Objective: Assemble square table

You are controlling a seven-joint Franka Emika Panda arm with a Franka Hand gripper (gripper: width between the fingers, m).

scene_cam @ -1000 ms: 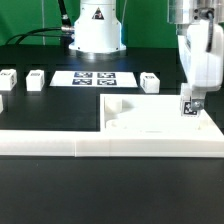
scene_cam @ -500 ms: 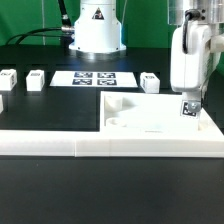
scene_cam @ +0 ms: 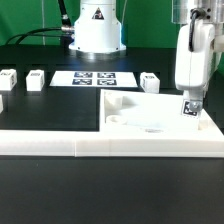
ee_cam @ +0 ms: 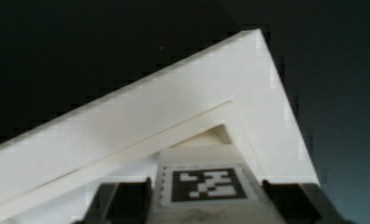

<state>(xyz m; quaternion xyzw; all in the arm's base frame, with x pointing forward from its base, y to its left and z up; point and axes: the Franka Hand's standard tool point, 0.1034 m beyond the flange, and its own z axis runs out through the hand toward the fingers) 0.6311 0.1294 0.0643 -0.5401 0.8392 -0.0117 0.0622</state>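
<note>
White square tabletop slab (scene_cam: 140,122) lies on the black table (scene_cam: 50,112), on the exterior view's right, against the near low white wall (scene_cam: 50,142). The hand (scene_cam: 190,104) is clamped on an upright tagged leg (scene_cam: 190,110) at the slab's right edge. A loose leg (scene_cam: 150,82) sits far, beside the marker board (scene_cam: 92,78).

- Exterior view is sitting low out front, facing the robot base (scene_cam: 97,28) across the tabletop slab (scene_cam: 160,112) from mid-range.
- Wrist view is peering along the gripper (ee_cam: 207,203), very close on the tagged leg (ee_cam: 207,181).
- Both are catching that leg and the slab's corner.
</note>
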